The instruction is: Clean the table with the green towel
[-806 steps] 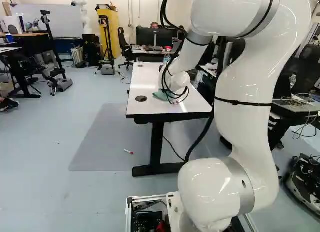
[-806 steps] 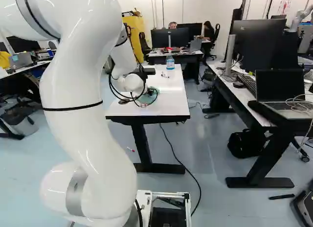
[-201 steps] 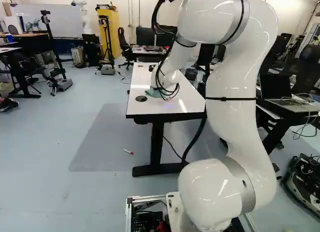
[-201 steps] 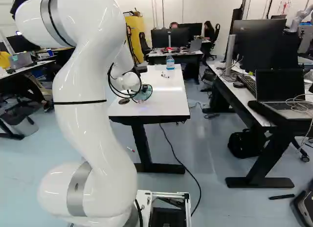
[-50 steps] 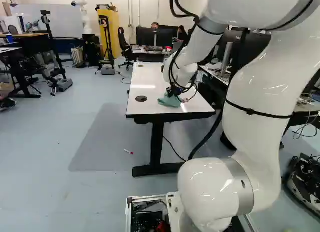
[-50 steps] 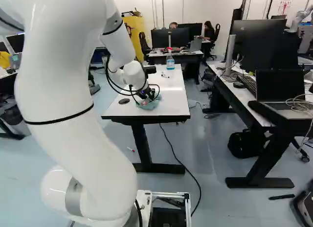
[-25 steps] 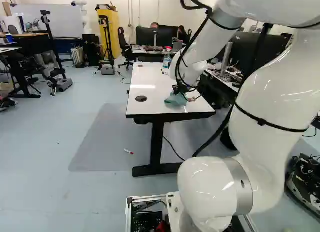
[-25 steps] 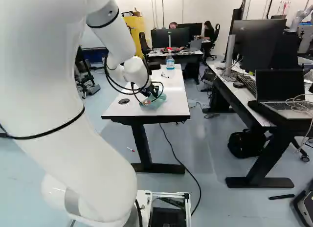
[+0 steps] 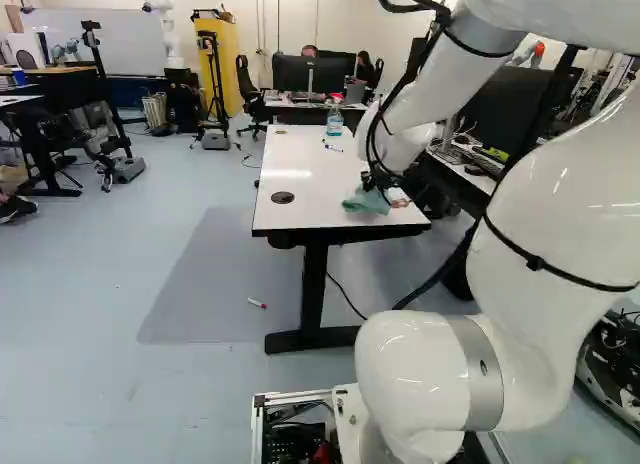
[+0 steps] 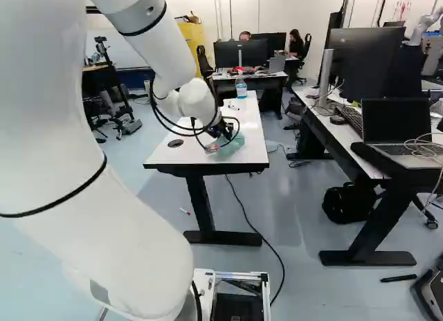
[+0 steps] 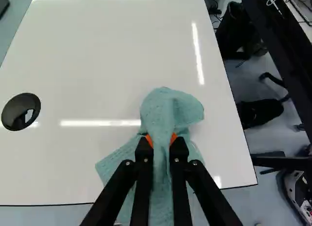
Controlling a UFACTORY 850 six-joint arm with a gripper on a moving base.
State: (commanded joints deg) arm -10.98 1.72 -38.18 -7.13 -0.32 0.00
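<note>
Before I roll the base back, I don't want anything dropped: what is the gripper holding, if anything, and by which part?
The gripper pinches the green towel by a gathered fold near its middle, with cloth spreading out around the grip.

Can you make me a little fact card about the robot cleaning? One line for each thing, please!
Cloth: green towel, crumpled, near a corner of the table
Jaws: shut on the towel, one on each side
Table: white top
Round thing: black disc set into the tabletop
Far end: spray bottle, standing on the table
Floor: small red-and-white stick, maybe a marker
</note>
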